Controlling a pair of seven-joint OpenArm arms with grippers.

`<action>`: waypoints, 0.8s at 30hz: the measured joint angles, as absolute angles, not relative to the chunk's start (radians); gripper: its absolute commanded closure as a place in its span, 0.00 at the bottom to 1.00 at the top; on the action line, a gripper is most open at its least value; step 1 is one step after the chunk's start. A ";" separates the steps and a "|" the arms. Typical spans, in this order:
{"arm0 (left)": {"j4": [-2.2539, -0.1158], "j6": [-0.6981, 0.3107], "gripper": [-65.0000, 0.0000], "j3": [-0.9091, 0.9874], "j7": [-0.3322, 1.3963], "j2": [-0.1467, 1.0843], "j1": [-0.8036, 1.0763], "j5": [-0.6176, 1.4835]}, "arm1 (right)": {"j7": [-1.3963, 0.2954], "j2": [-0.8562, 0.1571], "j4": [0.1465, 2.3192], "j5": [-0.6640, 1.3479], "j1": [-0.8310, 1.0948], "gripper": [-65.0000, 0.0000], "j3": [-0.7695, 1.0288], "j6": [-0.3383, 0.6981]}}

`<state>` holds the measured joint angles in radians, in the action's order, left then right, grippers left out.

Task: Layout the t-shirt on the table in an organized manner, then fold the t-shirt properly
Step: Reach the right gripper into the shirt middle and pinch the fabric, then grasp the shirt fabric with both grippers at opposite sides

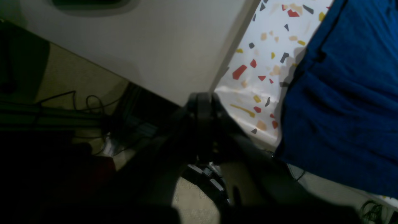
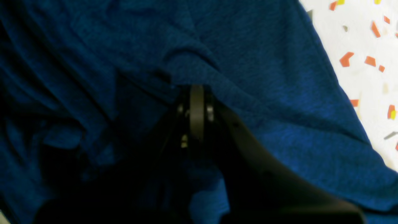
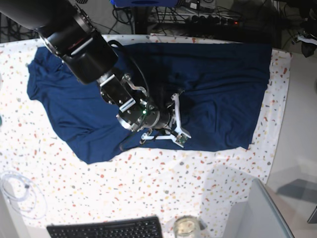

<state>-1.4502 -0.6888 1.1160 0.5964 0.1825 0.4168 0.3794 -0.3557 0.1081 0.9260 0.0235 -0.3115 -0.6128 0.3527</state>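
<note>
1. Speckled white cloth covers the desk (image 3: 148, 183), and the t-shirt (image 3: 223, 79) lies spread but rumpled across its far half, running out to both sides of the right end effector (image 2: 196, 93).
2. Right end effector: its jaws are together, nipping a raised ridge of navy fabric right at the tips, near the shirt's middle.
3. Beyond those tips the cloth bunches into creases; to their right the shirt edge gives way to speckled cloth.
4. Left end effector (image 1: 202, 102): jaws together, nothing between them, hanging off the desk edge with the shirt to its right.
5. Risk: the pinch looks thin, so a quick pull could slip free.
6. Risk: dragging from mid-body may gather 2 layers and deepen the wrinkles.
</note>
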 measured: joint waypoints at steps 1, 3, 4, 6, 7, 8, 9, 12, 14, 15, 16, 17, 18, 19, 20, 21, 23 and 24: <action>-1.485 -0.688 1.00 1.099 0.596 0.180 0.422 0.373 | -0.353 0.096 0.979 0.028 -0.286 1.00 -0.613 0.355; -1.570 -0.686 1.00 1.035 0.593 0.173 0.437 0.373 | -0.350 0.065 1.097 0.036 -0.228 0.99 -0.605 0.348; -1.612 -0.688 1.00 1.004 0.593 0.163 0.437 0.383 | -0.357 0.054 1.153 0.038 -0.198 0.99 -0.572 0.321; -1.703 -0.694 1.00 0.932 0.629 0.128 0.437 0.391 | -0.354 0.035 1.269 0.036 -0.133 0.99 -0.479 0.268; -1.737 -0.708 1.00 0.898 0.660 0.114 0.433 0.398 | -0.359 0.021 1.318 0.033 -0.111 0.99 -0.439 0.268; -1.768 -0.705 1.00 0.867 0.700 0.102 0.424 0.391 | -0.364 0.010 1.366 0.034 -0.084 0.99 -0.398 0.269; -1.778 -0.695 1.00 0.827 0.741 0.088 0.401 0.382 | -0.379 -0.002 1.411 0.032 -0.059 0.99 -0.359 0.266; -1.747 -0.579 1.00 0.690 0.773 0.062 0.314 0.379 | -0.441 -0.028 1.522 0.027 0.017 0.99 -0.260 0.265; -1.705 -0.526 1.00 0.611 0.753 0.047 0.269 0.392 | -0.455 -0.049 1.593 0.033 0.067 0.99 -0.206 0.270; -1.682 -0.516 1.00 0.587 0.748 0.041 0.256 0.394 | -0.455 -0.065 1.623 0.035 0.084 0.99 -0.186 0.269; -1.658 -0.497 0.91 0.572 0.739 0.037 0.245 0.393 | -0.455 -0.084 1.648 0.036 0.100 0.99 -0.167 0.270; -1.627 -0.496 0.80 0.557 0.738 0.036 0.233 0.391 | -0.452 -0.109 1.672 0.036 0.117 0.99 -0.146 0.269; -1.593 -0.493 0.70 0.540 0.736 0.038 0.218 0.383 | -0.454 -0.127 1.687 0.031 0.133 0.99 -0.123 0.269; -1.562 -0.484 0.62 0.530 0.737 0.041 0.201 0.380 | -0.458 -0.138 1.698 0.028 0.148 0.99 -0.106 0.266; -1.535 -0.484 0.57 0.522 0.735 0.042 0.183 0.380 | -0.458 -0.143 1.707 0.026 0.162 0.99 -0.093 0.265; -1.506 -0.485 0.53 0.514 0.731 0.042 0.162 0.383 | -0.457 -0.143 1.714 0.031 0.176 0.99 -0.083 0.266; -1.450 -0.490 0.52 0.510 0.724 0.032 0.121 0.395 | -0.455 -0.142 1.721 0.037 0.201 0.99 -0.059 0.273; -1.426 -0.489 0.52 0.510 0.722 0.025 0.104 0.389 | -0.456 -0.142 1.722 0.037 0.210 0.99 -0.047 0.273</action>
<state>-1.4261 -0.4889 0.5102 0.7223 0.0246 0.1043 0.3889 -0.4561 -0.1425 1.7222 0.0368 0.2100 -0.0475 0.2726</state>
